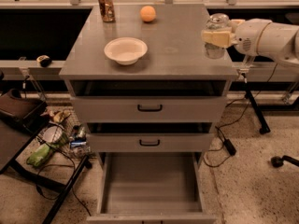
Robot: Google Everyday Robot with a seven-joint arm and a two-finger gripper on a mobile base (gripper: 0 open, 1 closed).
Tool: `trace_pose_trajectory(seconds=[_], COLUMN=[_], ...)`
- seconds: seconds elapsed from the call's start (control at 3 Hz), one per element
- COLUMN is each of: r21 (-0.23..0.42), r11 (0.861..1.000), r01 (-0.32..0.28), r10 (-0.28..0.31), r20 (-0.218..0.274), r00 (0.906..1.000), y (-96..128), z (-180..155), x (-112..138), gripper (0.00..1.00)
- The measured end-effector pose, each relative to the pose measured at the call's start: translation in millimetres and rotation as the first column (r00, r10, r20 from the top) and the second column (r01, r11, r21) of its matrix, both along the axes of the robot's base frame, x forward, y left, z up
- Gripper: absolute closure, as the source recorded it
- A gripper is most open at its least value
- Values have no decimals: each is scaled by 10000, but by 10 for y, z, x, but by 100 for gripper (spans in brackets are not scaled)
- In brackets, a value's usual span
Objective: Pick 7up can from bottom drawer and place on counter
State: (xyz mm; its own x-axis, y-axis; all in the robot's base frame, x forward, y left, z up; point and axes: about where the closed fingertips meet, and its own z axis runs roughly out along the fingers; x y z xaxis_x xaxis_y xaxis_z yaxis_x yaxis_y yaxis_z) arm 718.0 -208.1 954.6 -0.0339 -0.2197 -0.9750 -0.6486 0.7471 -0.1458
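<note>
The 7up can [216, 36] is a small silvery can with a shiny top, held upright in my gripper [216, 37] at the right edge of the counter [173, 45]. My gripper comes in from the right on a white arm and is shut on the can's body. The can's base is at or above the counter surface; I cannot tell if it touches. The bottom drawer [150, 181] is pulled open below, with a plain grey inside and nothing in it.
A white bowl [125, 50] sits at the counter's left middle. A brown-gold can [106, 6] and an orange ball [147, 13] stand at the back. Two upper drawers [149, 108] are slightly open. Clutter and cables lie on the floor at left [51, 139].
</note>
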Motion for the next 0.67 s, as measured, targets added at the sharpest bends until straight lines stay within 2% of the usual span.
trace_pose_trajectory(seconds=[0.33, 0.67], r21=[492, 472], r11=[9969, 9967], r01=[606, 657], r10=[-599, -641], r20=[-152, -342], r00=[9981, 9974], y=[168, 228], z=[-565, -643], x=[634, 755], gripper=[100, 100])
